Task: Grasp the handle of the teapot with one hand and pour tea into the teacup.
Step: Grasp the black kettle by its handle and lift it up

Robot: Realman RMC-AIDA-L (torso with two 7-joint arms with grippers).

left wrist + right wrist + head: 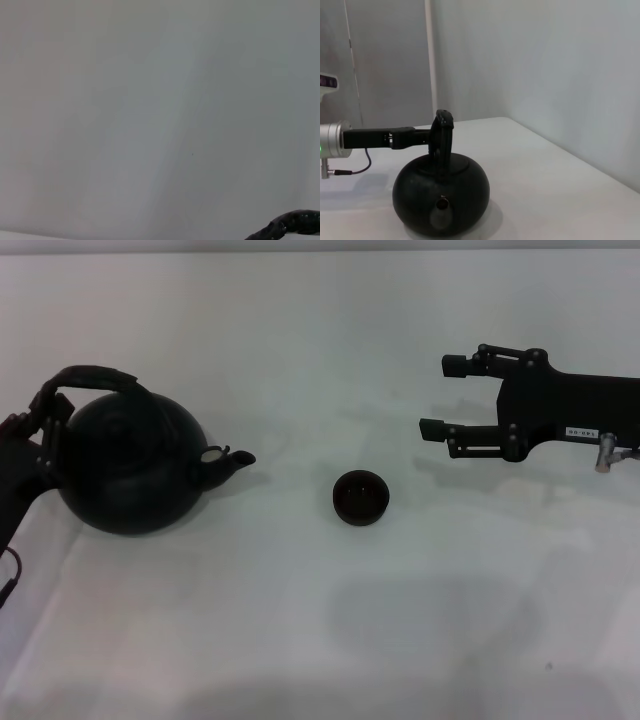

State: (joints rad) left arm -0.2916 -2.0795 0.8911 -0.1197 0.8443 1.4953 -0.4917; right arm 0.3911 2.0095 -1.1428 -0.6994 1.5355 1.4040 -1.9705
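Observation:
The round matte black teapot (pixel 130 470) stands on the white table at the left, its stubby spout (pixel 232 458) pointing right towards the teacup. My left gripper (pixel 48 408) is at the left end of the arched handle (pixel 95 375) and is closing on it. The right wrist view shows the teapot (pixel 441 192) resting on the table, with the left gripper (pixel 427 138) meeting the handle (pixel 442 135) from the side. A rough bit of the handle (pixel 295 222) shows in the left wrist view. The tiny dark teacup (pixel 360 497) stands mid-table. My right gripper (pixel 445 397) is open and empty, to the right of and beyond the cup.
The white table (pixel 320 640) stretches in front of and behind the things. A pale wall (pixel 545 75) and a white post (pixel 431 60) stand behind the teapot in the right wrist view. A cable (pixel 8 575) hangs from the left arm.

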